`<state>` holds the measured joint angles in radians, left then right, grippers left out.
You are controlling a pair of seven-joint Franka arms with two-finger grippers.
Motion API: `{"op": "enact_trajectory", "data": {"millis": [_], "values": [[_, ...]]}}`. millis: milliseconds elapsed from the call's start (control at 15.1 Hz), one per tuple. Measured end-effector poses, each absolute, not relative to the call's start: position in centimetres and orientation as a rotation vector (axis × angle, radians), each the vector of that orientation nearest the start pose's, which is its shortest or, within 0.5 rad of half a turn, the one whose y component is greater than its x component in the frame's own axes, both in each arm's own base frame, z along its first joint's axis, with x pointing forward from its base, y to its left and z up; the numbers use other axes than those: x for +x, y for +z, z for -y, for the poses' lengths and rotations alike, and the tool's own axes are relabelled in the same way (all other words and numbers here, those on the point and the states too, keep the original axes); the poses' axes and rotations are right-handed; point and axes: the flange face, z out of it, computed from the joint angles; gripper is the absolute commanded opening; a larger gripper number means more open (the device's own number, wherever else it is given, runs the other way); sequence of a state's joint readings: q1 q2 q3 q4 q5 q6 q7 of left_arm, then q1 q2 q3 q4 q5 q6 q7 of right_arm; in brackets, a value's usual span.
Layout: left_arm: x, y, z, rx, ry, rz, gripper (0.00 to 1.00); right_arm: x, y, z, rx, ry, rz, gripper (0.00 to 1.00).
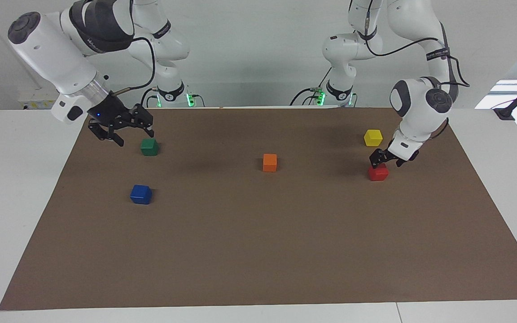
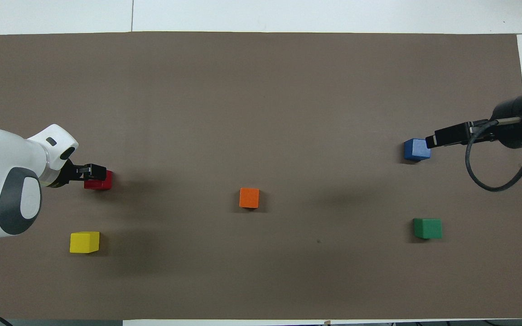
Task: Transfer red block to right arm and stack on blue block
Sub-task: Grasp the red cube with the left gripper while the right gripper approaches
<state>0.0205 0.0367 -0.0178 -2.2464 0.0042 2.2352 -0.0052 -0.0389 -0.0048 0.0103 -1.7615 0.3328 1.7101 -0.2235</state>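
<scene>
The red block (image 1: pixel 378 173) (image 2: pixel 103 182) lies on the brown mat (image 1: pixel 258 233) toward the left arm's end. My left gripper (image 1: pixel 386 162) (image 2: pixel 94 171) hangs just over it, open, its fingers spread above the block's top and gripping nothing. Toward the right arm's end of the mat sits the blue block (image 1: pixel 141 194) (image 2: pixel 415 150). My right gripper (image 1: pixel 133 136) (image 2: pixel 440 137), with the blue light at its base, is raised and open. It is empty and hangs over the mat beside the blue block, toward the right arm's end.
A green block (image 1: pixel 149 147) (image 2: pixel 427 228) lies nearer to the robots than the blue one. An orange block (image 1: pixel 269 162) (image 2: pixel 249 198) sits mid-mat. A yellow block (image 1: pixel 373 137) (image 2: pixel 84 242) lies nearer to the robots than the red one.
</scene>
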Motion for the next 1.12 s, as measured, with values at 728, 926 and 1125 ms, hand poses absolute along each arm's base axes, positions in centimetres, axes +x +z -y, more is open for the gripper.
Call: {"op": "enact_trajectory", "data": {"millis": [728,926,1125], "values": [[51.7,32.5,0.1,-3.140,-0.008,0.005,1.00,54.5,48.4,0.6,-2.153,0.150,0.171,1.00],[51.8,31.8,0.1,-3.140,-0.003,0.003,0.89,54.3,48.3,2.3,-1.961,0.054,0.133,1.00],[51.8,31.1,0.4,-3.140,0.002,-0.006,0.12,54.5,47.7,2.2,-1.784,-0.023,0.067,1.00]]}}
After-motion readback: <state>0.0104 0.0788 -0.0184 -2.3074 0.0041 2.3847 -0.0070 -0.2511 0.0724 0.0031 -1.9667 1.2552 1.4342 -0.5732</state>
